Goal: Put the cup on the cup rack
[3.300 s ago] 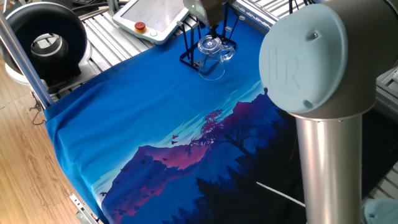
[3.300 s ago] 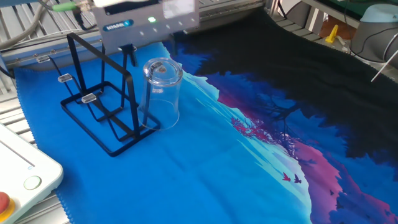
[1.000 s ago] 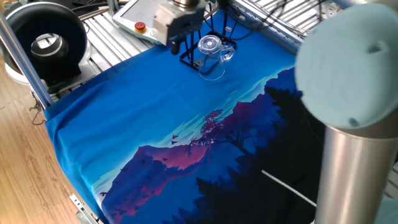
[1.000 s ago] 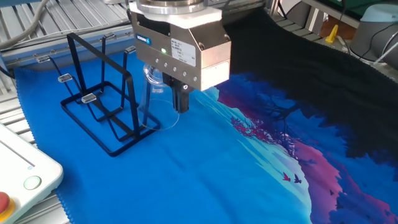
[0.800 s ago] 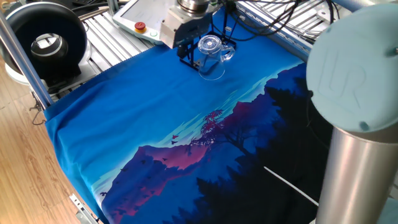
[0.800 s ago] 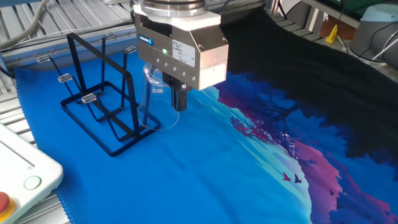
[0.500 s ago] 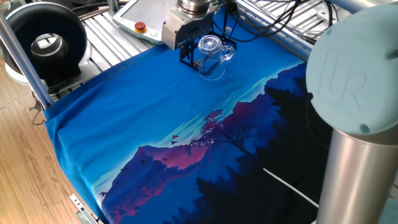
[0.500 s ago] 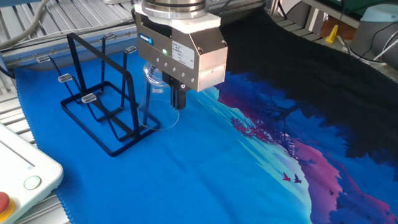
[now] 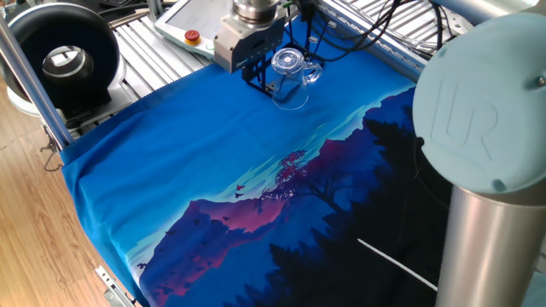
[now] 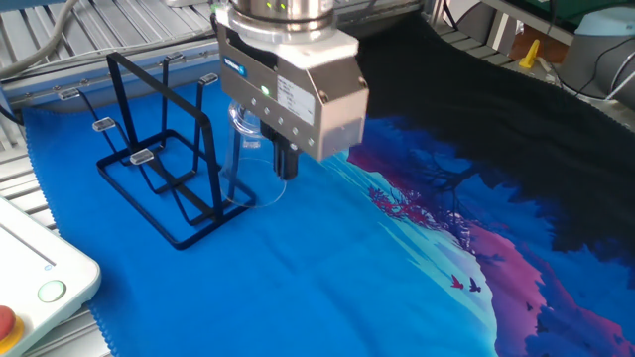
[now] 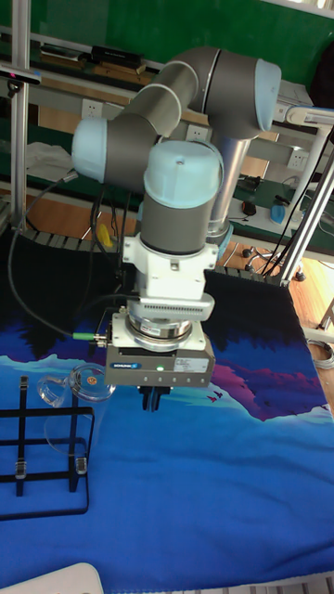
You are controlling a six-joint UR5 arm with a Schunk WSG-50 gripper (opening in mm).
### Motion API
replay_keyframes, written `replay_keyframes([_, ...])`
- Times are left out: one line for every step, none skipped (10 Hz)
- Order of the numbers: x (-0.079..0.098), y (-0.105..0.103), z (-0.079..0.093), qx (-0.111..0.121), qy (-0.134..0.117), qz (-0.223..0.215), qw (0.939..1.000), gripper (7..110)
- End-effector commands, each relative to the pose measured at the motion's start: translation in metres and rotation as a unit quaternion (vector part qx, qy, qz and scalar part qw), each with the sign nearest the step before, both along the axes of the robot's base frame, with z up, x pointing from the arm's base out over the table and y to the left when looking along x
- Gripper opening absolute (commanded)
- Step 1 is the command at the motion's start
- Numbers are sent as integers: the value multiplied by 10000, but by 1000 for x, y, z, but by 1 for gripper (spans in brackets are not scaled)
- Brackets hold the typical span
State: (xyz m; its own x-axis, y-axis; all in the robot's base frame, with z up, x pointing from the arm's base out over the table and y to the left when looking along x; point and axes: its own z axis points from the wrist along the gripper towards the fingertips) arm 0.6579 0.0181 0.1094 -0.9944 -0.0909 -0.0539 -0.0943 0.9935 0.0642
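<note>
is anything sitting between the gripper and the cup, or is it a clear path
Nothing visible stands between them. The gripper hangs just beside the cup, above bare blue cloth. The cup rack is on the cup's far side, away from the gripper.

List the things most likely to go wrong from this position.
1. The cup stands upside down on the cloth right beside the cup rack; a descent there could clip the thin wires.
2. The gripper hangs next to the glass, not around it, so a sideways move might knock the cup over.
3. Clear glass may slip in a two-finger pinch.
</note>
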Motion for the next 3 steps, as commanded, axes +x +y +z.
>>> replay_keyframes([0,18,-1,-9,39,-27,10000,7])
replay_keyframes([2,22,-5,27,29,11,10000,7])
replay_keyframes([2,23,-8,11,20,33,10000,7])
